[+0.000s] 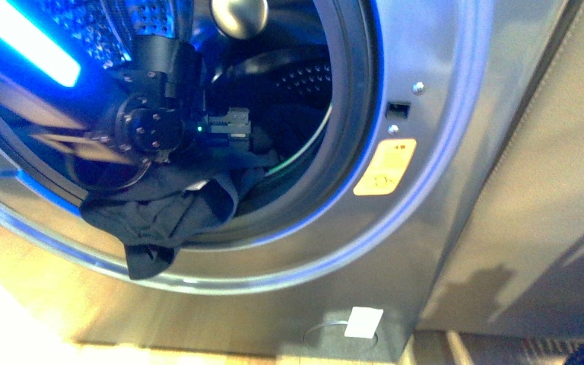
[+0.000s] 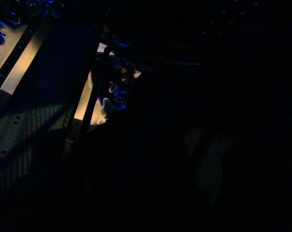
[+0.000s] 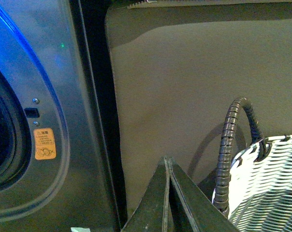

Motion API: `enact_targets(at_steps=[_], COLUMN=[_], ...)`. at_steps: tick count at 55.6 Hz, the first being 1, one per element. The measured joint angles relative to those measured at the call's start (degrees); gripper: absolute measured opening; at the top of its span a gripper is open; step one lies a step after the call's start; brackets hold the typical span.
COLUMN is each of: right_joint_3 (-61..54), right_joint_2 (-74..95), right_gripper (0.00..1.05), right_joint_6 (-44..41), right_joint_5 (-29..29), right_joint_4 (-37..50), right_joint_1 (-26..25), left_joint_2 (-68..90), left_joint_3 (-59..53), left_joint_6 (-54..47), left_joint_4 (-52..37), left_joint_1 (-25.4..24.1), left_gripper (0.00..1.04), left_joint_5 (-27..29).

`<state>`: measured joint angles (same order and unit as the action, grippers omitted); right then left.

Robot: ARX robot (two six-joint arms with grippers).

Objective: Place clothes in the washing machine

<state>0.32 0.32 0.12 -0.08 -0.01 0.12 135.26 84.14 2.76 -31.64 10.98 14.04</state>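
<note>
The silver-grey washing machine (image 1: 426, 190) fills the front view, its round porthole open onto the perforated drum (image 1: 304, 76). My left arm reaches through the opening, and its gripper (image 1: 255, 129) is shut on the clothes just inside. The clothes (image 1: 160, 209), a dark floppy garment, spill out over the dark gasket and hang down the porthole's lower rim. The left wrist view is dark. In the right wrist view my right gripper (image 3: 167, 162) is shut on nothing, held outside the washing machine (image 3: 44, 87) beside a white wicker basket (image 3: 267, 183).
A beige panel (image 1: 547, 175) stands right of the machine. A yellow warning sticker (image 1: 384, 167) sits by the porthole rim. A white tag (image 1: 363, 322) lies low on the machine front. The basket has a dark ribbed handle (image 3: 228, 150).
</note>
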Motion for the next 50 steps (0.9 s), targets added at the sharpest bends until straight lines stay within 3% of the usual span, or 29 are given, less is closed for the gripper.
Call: enact_targets(at_steps=[50], right_joint_3=[0.0], right_joint_2=[0.0], right_gripper=[0.02], right_joint_6=[0.0], right_joint_5=[0.0], right_joint_4=[0.0], right_joint_1=[0.0], left_joint_2=[-32.6], left_joint_3=[-42.6], left_joint_6=[-0.1], left_joint_4=[-17.6], left_joint_1=[10.5], left_gripper=[0.98], left_joint_5=[-0.9])
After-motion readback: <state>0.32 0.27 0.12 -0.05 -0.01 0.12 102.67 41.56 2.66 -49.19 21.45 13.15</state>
